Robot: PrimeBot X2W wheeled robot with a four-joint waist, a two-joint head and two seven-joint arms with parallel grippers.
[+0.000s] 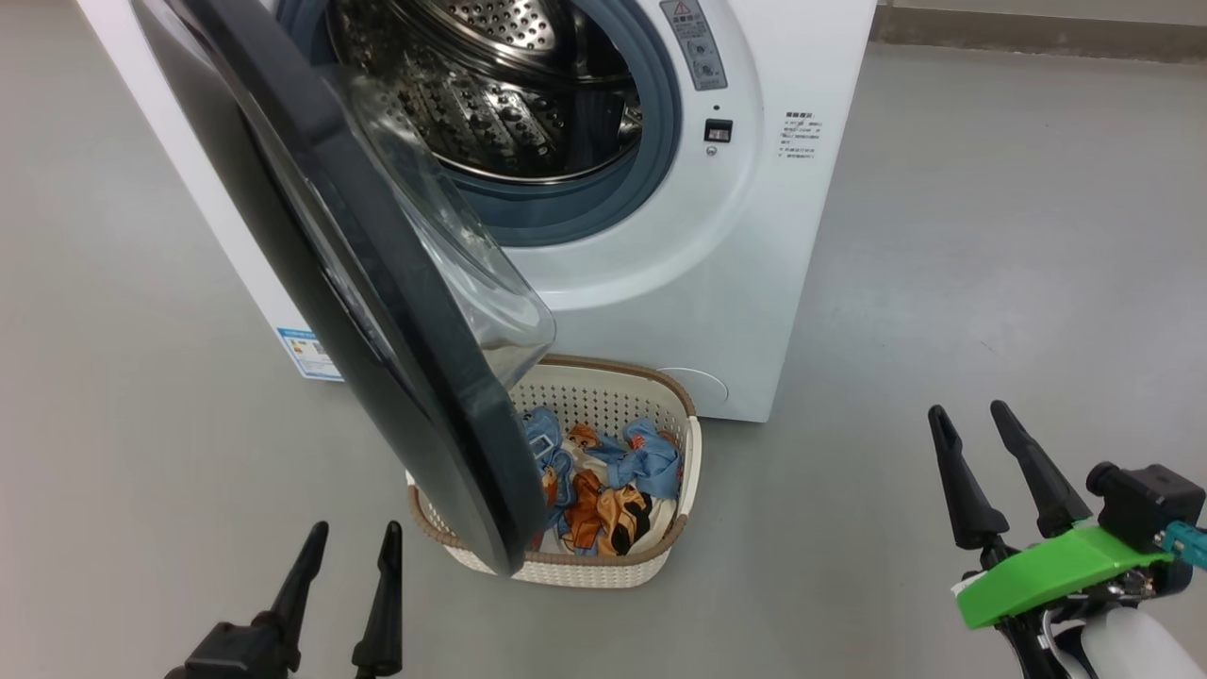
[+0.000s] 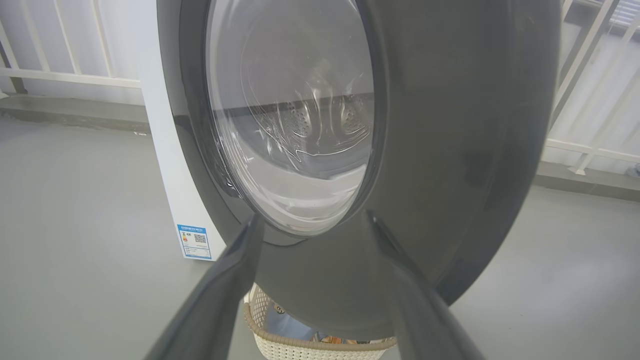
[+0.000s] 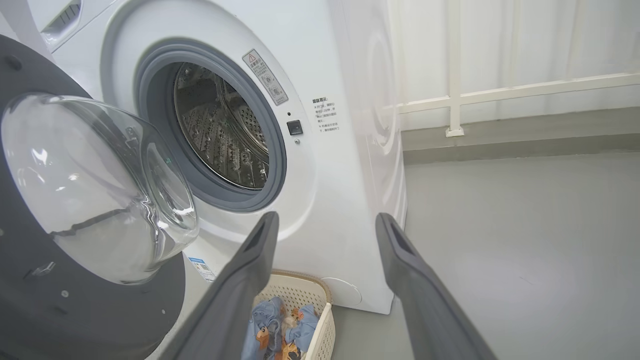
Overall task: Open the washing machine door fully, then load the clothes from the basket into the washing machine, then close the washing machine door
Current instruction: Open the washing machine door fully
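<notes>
basket (image 1: pixel 613 398) half hidden behind door (image 1: pixel 391 311), printed text (image 1: pixel 800 135) illegible

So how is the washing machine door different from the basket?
The door is big, round and shiny black with a clear glass bowl; the basket is small, cream and full of holes. The door hangs swung open; the basket sits on the floor, holding the clothes. Both are in front of the washing machine.

On the left gripper (image 1: pixel 355 530) we see two long black fingers (image 1: pixel 384 599) tapering to points, on a black base (image 1: pixel 231 653). We find the same fingers on the right gripper (image 1: pixel 967 411), above a bright green bracket (image 1: pixel 1056 566), a black boxy camera (image 1: pixel 1146 505), a teal connector (image 1: pixel 1190 547) and a white forearm (image 1: pixel 1132 653).
</notes>
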